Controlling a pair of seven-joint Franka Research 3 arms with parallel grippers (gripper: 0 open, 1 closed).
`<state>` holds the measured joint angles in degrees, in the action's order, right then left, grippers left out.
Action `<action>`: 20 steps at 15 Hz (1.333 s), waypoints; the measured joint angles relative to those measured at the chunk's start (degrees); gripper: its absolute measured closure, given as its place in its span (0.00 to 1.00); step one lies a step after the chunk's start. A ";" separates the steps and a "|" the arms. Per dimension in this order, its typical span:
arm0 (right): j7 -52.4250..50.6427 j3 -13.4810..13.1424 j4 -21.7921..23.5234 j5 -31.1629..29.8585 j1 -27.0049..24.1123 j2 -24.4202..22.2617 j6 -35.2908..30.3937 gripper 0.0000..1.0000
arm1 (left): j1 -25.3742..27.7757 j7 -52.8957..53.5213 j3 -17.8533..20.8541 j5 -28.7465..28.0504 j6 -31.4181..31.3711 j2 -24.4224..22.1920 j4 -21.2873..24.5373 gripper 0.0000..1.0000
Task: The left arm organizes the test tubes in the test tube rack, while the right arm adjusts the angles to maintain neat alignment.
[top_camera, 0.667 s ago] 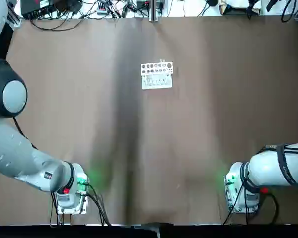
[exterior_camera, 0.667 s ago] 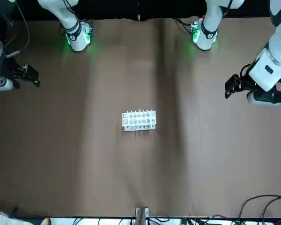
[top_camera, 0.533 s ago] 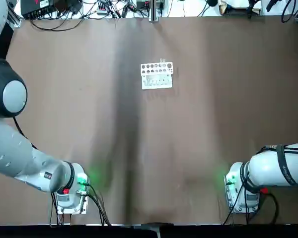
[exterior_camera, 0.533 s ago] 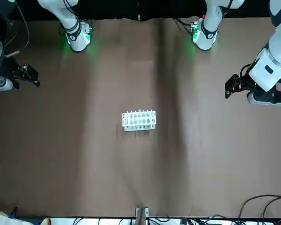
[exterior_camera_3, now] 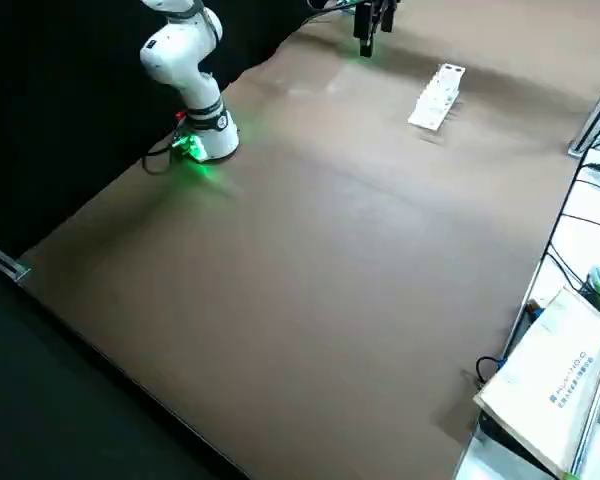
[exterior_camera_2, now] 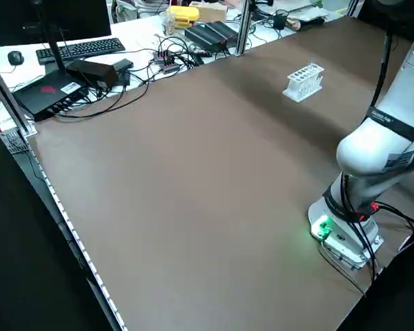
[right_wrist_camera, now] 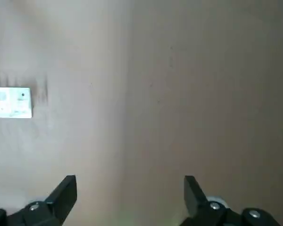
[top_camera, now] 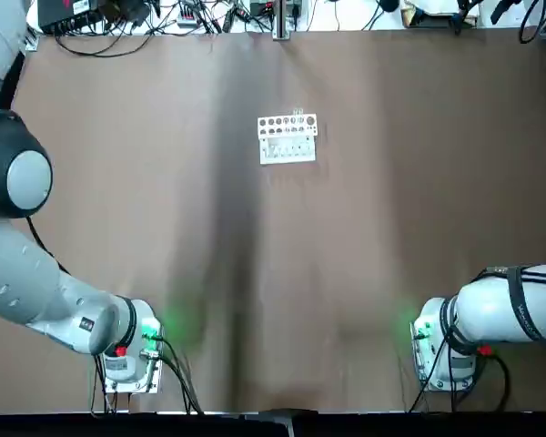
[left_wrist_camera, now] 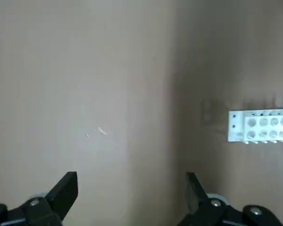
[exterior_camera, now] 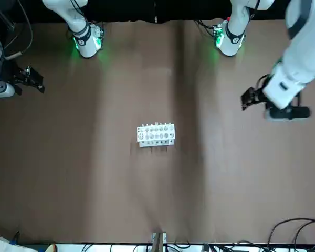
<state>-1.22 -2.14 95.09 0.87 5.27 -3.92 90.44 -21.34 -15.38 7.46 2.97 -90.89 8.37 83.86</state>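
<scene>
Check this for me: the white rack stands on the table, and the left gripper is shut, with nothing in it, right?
Not quite: the left gripper is open, its fingers wide apart in the left wrist view. It holds nothing, and the white rack stands on the table.

Robotics lab, with computer keyboard [exterior_camera_2: 90, 48] and tangled cables [exterior_camera_2: 172, 58].

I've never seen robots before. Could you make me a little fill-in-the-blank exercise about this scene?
The rack on the table is coloured ____.
The left gripper, off to the rack's left, has jaws that are not shut but ____.
The right gripper hangs off to the rack's other side, the robot's ____.
The light on the left arm's base glows ____.

Missing words: white; open; right; green.
</scene>
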 joint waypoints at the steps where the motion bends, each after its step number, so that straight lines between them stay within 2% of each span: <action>1: -0.10 0.18 0.01 0.06 0.40 -0.02 -0.13 0.00 | -1.78 -3.99 -0.35 0.12 -1.67 0.66 1.18 0.00; 4: -0.17 0.60 0.07 0.12 3.15 -0.03 -0.17 0.00 | -9.26 -17.17 -0.93 0.12 -10.38 4.91 2.90 0.00; 9: -0.12 0.85 0.22 0.22 8.25 0.08 1.29 0.00 | -19.20 -31.53 -1.24 0.13 -23.03 14.53 3.14 0.00; 12: -0.06 0.89 0.47 3.86 10.28 0.85 1.53 0.00 | -23.06 -38.99 -1.30 0.12 -35.23 20.33 3.15 0.00; 14: -0.15 0.88 0.48 6.23 11.00 1.49 1.56 0.00 | -25.62 -42.59 -1.29 0.12 -41.14 23.81 3.09 0.00; 16: -0.20 0.88 0.50 6.87 12.29 2.30 1.68 0.00 | -27.61 -44.17 -1.29 0.12 -44.11 26.10 2.96 0.00; 20: -0.18 0.88 0.38 7.15 13.67 5.14 6.37 0.00 | -29.68 -44.48 -1.28 0.12 -44.47 27.67 2.76 0.00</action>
<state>-1.40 -1.25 95.47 8.01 18.94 1.23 96.80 -51.02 -59.86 6.18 3.09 -135.37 36.04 86.62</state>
